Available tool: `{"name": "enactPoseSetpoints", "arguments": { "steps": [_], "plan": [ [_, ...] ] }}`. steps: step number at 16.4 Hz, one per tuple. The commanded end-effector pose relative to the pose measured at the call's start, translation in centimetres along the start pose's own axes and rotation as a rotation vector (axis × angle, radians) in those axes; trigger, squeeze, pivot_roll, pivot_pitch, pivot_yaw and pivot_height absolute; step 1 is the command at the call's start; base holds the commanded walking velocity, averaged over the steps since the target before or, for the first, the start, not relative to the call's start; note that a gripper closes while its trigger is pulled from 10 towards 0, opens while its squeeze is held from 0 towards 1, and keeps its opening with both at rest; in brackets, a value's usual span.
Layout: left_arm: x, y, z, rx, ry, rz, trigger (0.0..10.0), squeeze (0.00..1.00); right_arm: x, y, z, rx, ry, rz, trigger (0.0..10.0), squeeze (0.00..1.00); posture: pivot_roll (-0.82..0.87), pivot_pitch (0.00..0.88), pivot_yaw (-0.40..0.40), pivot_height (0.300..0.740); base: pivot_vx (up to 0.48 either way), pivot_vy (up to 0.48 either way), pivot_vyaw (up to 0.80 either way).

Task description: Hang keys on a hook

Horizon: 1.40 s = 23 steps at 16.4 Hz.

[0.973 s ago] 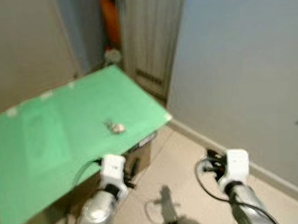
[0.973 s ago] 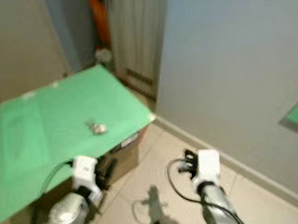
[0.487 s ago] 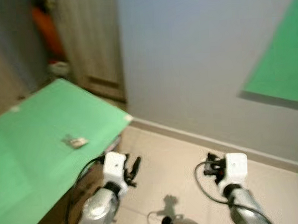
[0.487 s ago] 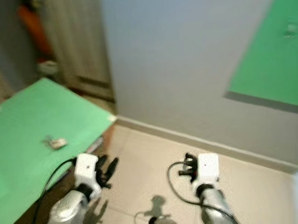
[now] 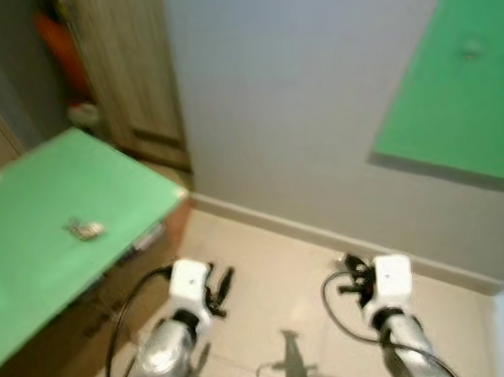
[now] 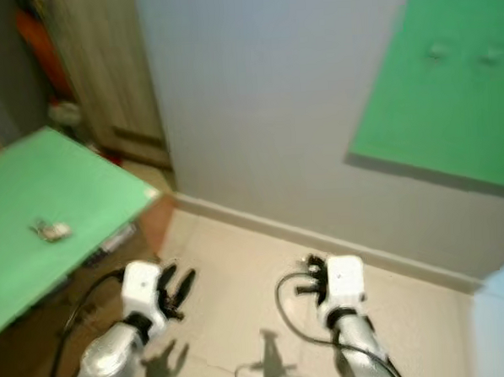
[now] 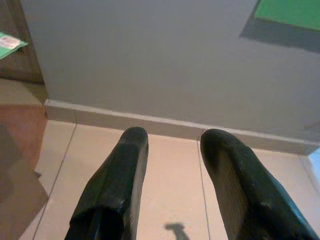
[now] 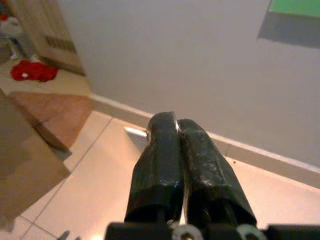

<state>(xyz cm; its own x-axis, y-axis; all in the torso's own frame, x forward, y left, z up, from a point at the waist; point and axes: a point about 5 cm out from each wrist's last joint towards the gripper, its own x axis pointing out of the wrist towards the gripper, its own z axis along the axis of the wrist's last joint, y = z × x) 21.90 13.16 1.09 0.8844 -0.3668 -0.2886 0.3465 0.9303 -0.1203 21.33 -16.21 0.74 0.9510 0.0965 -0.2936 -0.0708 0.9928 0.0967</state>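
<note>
Lying on the green table top [image 5: 43,242] at the robot's left, the keys [image 5: 84,228] are a small blurred bundle, well apart from both grippers. Compared with one second ago, the whole picture has shifted: the table now sits further to the left and lower, and the green board [image 5: 450,94] on the grey wall [image 5: 282,111] takes the upper right corner, where before only a small edge of it was visible. This is a turn of the camera; the keys are at the same spot on the table. On the board, small pale marks [image 6: 436,54] can be seen, too blurred to say if they are hooks.

The left gripper [image 7: 172,145] hangs low over the beige floor tiles [image 5: 265,281], its two black fingers spread apart with nothing between them, pointing at the skirting board [image 7: 150,122]. The right gripper [image 8: 176,125] also hangs over the floor, its fingers pressed together and holding a small shiny metal thing. Both arms keep the same low pose as before. A wooden door [image 5: 136,68] stands behind the table.
</note>
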Motion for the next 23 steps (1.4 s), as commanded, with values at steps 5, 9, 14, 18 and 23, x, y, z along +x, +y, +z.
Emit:
{"name": "enactPoseSetpoints", "arguments": {
  "steps": [5,9,14,18,23],
  "plan": [
    [0.5,-0.6,0.4,-0.011,-0.020,-0.024,10.0,0.00,0.2,-0.7,0.7,-0.009,-0.028,-0.016,10.0,0.00,0.02,0.104,-0.004,0.740,0.000,-0.464,0.00],
    [0.6,-0.2,0.4,-0.025,-0.015,0.010,10.0,0.00,0.2,-0.7,0.5,0.011,-0.010,-0.020,10.0,0.00,0.02,0.107,-0.001,0.740,0.000,0.000,0.00],
    [0.5,-0.4,0.6,-0.016,-0.027,-0.001,10.0,0.00,0.4,-0.4,0.9,0.042,-0.039,-0.005,10.0,0.00,0.02,0.108,0.004,0.740,0.252,0.000,-0.48],
    [0.7,-0.5,1.3,-0.014,-0.051,-0.012,10.0,0.00,1.2,0.3,3.7,0.146,-0.131,0.080,10.0,0.00,0.02,0.104,0.004,0.740,0.355,0.000,-0.40],
    [0.8,-0.7,1.5,-0.011,-0.063,-0.016,10.0,0.00,1.1,1.6,3.7,0.127,-0.126,0.135,10.0,0.00,0.02,0.104,0.002,0.740,0.366,0.000,0.00]
  ]
}}
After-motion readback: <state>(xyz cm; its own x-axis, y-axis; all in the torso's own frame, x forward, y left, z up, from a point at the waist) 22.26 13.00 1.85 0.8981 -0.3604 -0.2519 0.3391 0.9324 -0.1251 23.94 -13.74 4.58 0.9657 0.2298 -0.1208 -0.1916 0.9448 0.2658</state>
